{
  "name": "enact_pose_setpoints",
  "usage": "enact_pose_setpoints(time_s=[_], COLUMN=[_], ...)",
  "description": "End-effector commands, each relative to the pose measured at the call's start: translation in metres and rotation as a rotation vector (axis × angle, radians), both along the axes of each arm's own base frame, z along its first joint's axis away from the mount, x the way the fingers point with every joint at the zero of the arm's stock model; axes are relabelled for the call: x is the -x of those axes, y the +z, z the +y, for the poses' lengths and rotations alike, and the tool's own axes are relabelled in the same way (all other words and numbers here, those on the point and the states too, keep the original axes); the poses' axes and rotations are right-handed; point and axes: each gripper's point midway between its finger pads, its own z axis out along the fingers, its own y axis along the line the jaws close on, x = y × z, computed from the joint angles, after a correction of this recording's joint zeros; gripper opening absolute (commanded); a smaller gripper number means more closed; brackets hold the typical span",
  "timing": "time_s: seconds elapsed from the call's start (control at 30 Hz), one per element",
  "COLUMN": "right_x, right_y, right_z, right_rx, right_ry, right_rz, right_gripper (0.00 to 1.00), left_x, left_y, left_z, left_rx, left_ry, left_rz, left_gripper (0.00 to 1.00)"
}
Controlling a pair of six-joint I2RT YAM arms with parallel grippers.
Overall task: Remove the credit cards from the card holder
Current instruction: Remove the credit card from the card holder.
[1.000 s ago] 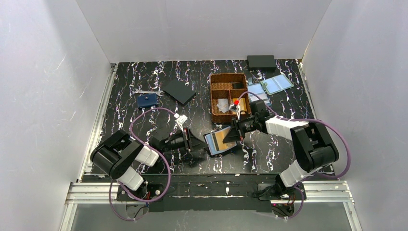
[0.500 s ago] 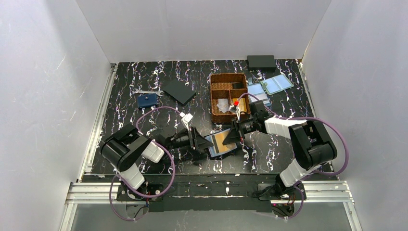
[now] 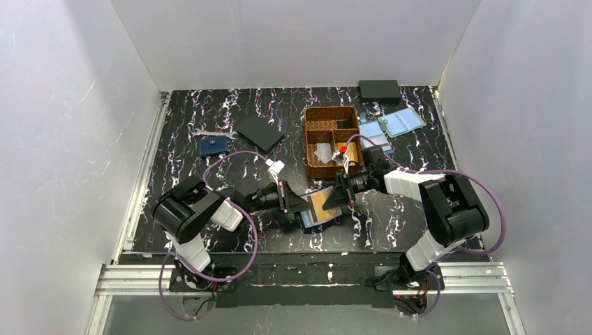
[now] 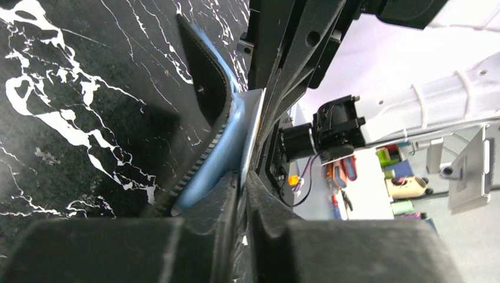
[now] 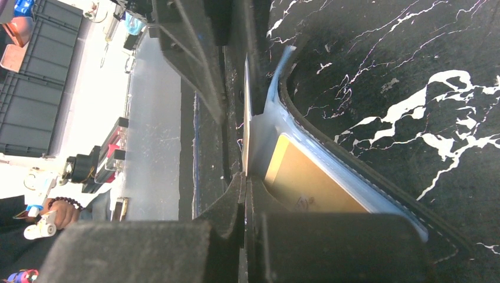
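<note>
Right, the small book-like card holder (image 5: pixel 330 160), pale blue sleeves and black rim, lies open between both grippers. The right gripper (image 3: pixel 331 199) is pressed together on one leaf and the left gripper (image 3: pixel 301 204) nips its pale edge opposite. An orange-gold plastic credit card (image 5: pixel 312 188) sits sleeved beside the right fingers. Beyond them, a brown woven compartment basket (image 3: pixel 307 139) holds white paper scraps (image 3: pixel 323 151). Black white-veined tabletop (image 3: pixel 188 132), plain white walls (image 3: pixel 293 42)
</note>
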Motion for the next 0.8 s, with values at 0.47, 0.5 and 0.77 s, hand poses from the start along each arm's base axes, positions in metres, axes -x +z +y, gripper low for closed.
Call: enact_pose_setpoints(time_s=[0.47,0.5,0.77], right_x=[-0.016,-0.016,-0.017], right_y=[0.004,0.001,-0.017], right_z=[0.0,0.0,-0.002], right_rx=[0.003,0.009,0.064], right_ry=[-0.031,-0.034,-0.044], right_rz=[-0.046,-0.042,-0.009], right_gripper=[0.01,0.01,0.01], left_x=[0.013,0.013,0.017], left_y=[0.004,0.003,-0.017], left_z=[0.008,0.009,0.015], left_rx=[0.031,0.029,-0.009], left_ry=[-0.084,-0.085,-0.093], left_rz=[-0.016,-0.013,0.027], left_gripper=[0.0,0.0,0.02])
